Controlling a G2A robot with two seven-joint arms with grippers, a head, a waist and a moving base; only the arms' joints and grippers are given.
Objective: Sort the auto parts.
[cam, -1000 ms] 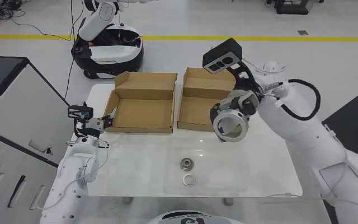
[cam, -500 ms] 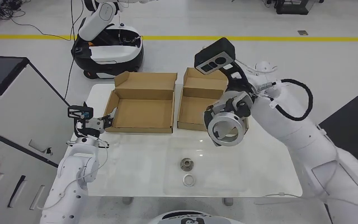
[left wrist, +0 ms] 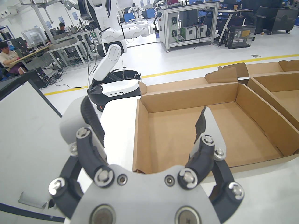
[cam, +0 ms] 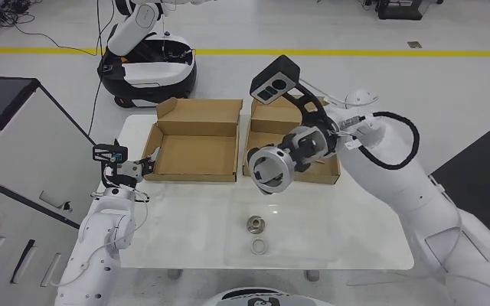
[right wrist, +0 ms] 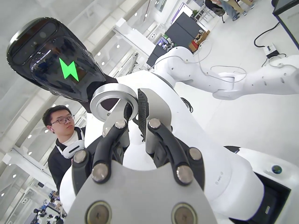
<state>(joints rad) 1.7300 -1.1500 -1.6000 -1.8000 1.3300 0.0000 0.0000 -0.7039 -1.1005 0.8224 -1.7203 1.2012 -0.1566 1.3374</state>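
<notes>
**Right tool holds a large ring at the right box; two parts lie on the worktop**

The right tool (cam: 289, 155) is clamped on a large metal ring (cam: 272, 170). In the right wrist view, the right tool (right wrist: 133, 107) pinches the rim of the large metal ring (right wrist: 99, 100) between its two fingers, one finger inside the opening and one outside. From above, the ring hangs in the air over the near left corner of the right box (cam: 264, 144), with its open face turned up toward the camera. How high it hangs above the cardboard I cannot tell.

The left tool (cam: 145, 164) sits at the left edge of the worktop (cam: 344, 229), just beside the left wall of the left box (cam: 195, 153). In its own view the left tool (left wrist: 147, 122) has its fingers spread wide apart with nothing between them. It faces the left box (left wrist: 198, 136), with the right box (left wrist: 280, 89) beyond it.

Both cardboard boxes stand side by side on the far half of the worktop, lids folded back. Near the front edge, well apart from the boxes, a dark hub-shaped part (cam: 255, 224) lies on the worktop. A small ring (cam: 259, 245) lies just nearer than it.
</notes>
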